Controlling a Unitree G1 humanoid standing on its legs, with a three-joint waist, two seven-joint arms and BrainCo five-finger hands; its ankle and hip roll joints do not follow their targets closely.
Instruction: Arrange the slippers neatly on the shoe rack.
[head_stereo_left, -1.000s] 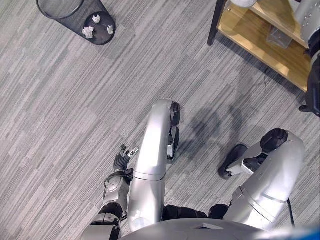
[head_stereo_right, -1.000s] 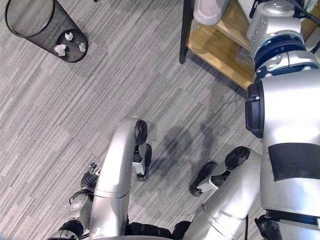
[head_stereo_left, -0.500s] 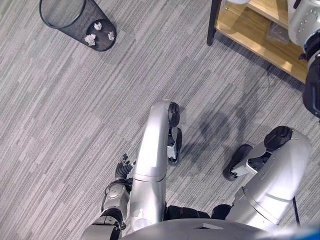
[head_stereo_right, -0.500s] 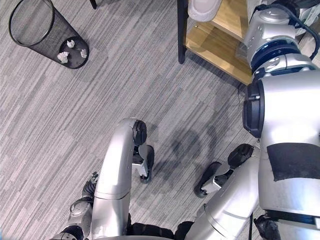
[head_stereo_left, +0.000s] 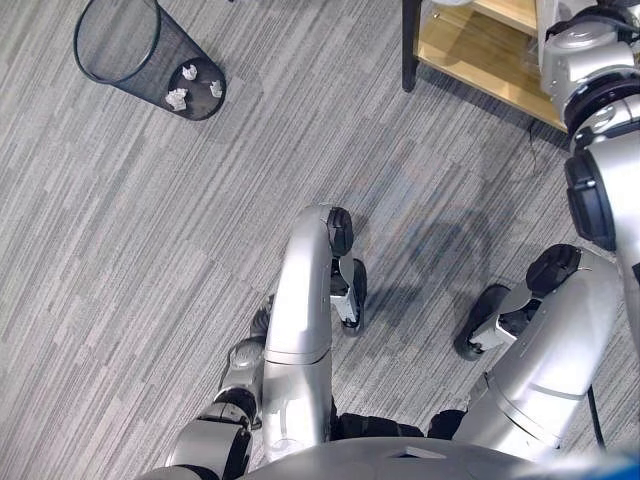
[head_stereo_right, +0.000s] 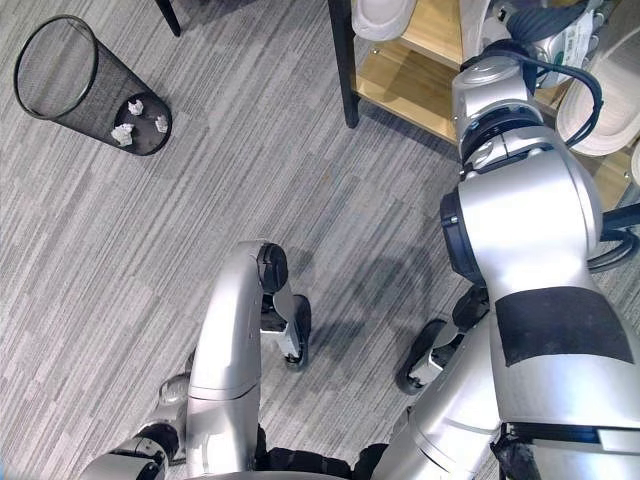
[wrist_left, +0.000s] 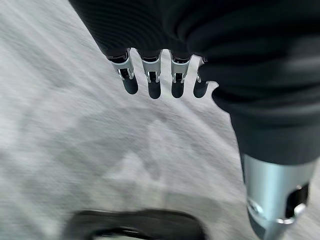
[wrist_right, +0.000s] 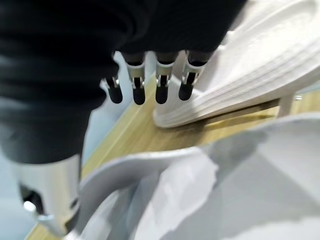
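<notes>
We find the grey floor open between the wire bin and the shoe rack; white slippers crowd its wooden shelf (right hand just above).

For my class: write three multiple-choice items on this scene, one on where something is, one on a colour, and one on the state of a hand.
1. Where is the black mesh bin?
A. On the shoe rack
B. On the carpet, to the left of the rack
C. In the right hand

2. What colour are the slippers on the rack?
A. White
B. Red
C. Black

3. What is the left hand doing?
A. Gripping a slipper
B. Gripping the bin's rim
C. Hanging open over the carpet

Answers:
1 B: the bin stands on the grey carpet, well to the left of the wooden shoe rack.
2 A: the slippers on the shelf are white.
3 C: the left hand has straight fingers and holds nothing, with carpet beyond them.
</notes>
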